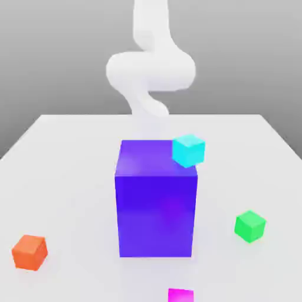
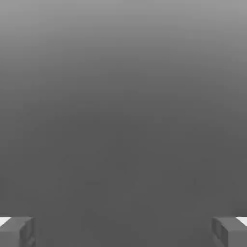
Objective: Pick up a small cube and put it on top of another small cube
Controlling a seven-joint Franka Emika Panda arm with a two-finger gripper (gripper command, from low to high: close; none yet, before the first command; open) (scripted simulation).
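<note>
Magenta cube [image 1: 180,295] on the pale desk [image 1: 71,183], at the bottom of the exterior view, partly cut off by the frame, nearer the camera than the big purple-blue block [image 1: 156,215]. Green cube [image 1: 250,226] also on the desk, apart from the block, toward the exterior view's right, with bare top and corner turned to the camera. Orange cube [image 1: 29,252] on the desk toward the exterior view's left, well apart from the block. Cyan cube [image 1: 189,150] up at the block's top, jutting past the edge on the exterior view's right. White arm [image 1: 151,71] above the far part of the desk, beyond the block. Tool [image 2: 123,232] open, with fingers [image 2: 15,232] wide apart and nothing between.
</note>
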